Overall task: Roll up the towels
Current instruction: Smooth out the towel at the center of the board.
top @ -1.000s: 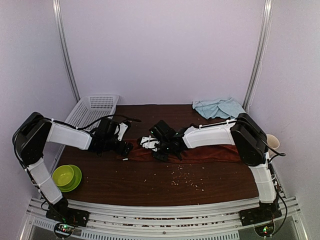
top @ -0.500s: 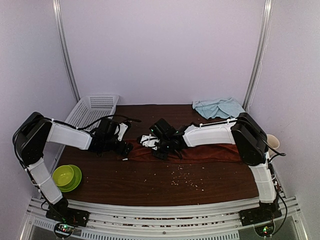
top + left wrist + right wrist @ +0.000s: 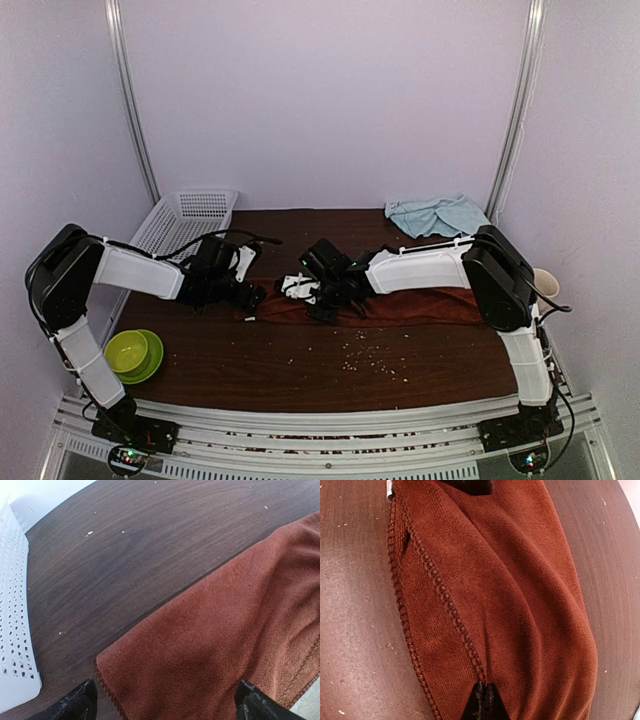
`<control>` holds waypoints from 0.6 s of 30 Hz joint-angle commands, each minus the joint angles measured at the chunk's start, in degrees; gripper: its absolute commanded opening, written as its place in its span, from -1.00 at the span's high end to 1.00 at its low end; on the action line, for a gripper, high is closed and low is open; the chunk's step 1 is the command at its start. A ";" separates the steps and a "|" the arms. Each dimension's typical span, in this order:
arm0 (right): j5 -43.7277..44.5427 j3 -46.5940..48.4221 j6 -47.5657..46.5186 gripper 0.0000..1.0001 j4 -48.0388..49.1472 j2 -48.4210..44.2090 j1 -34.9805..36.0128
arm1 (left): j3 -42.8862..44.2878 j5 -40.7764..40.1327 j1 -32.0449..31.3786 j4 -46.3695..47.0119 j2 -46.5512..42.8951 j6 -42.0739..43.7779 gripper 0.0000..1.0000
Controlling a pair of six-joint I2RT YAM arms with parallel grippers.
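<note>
The rust-red towel [image 3: 400, 305] lies across the middle of the table [image 3: 300, 375] as a long band running left to right, bunched lengthwise into soft folds rather than spread flat. The light-blue towel [image 3: 437, 214] sits crumpled at the far right corner, well apart from both arms. The right gripper [image 3: 485, 702] is clenched. In the right wrist view its fingertips meet on a stitched hem near the left end of the red towel and appear to pinch a thin fold of it. The left gripper [image 3: 243, 295] stands fully spread over the towel's left end, with one fingertip beyond the corner above bare wood and the other above the cloth. It grips nothing, and whether the tips touch the surface cannot be determined. Risk 1: the pinch may include only the hem layer. In that case a pull would lift one edge and the roll would start skewed. Risk 2: the left end is not held, so a pull by the right arm alone could drag the whole band across the table instead of turning it over. Risk 3: rolling over the existing folds would probably produce a loose, uneven roll. Risk 4: crumbs [image 3: 365, 355] lie just in front of the towel and could be swept into it. A white basket [image 3: 185, 220] stands at the far left and a green bowl [image 3: 135, 352] at the near left, both clear of the towel.
</note>
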 commanded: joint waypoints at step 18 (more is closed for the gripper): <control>-5.78 1.75 -0.81 1.00 -4.45 -3.63 -0.11 | 8.27 -11.84 0.43 -6.26 4.03 -0.99 -0.96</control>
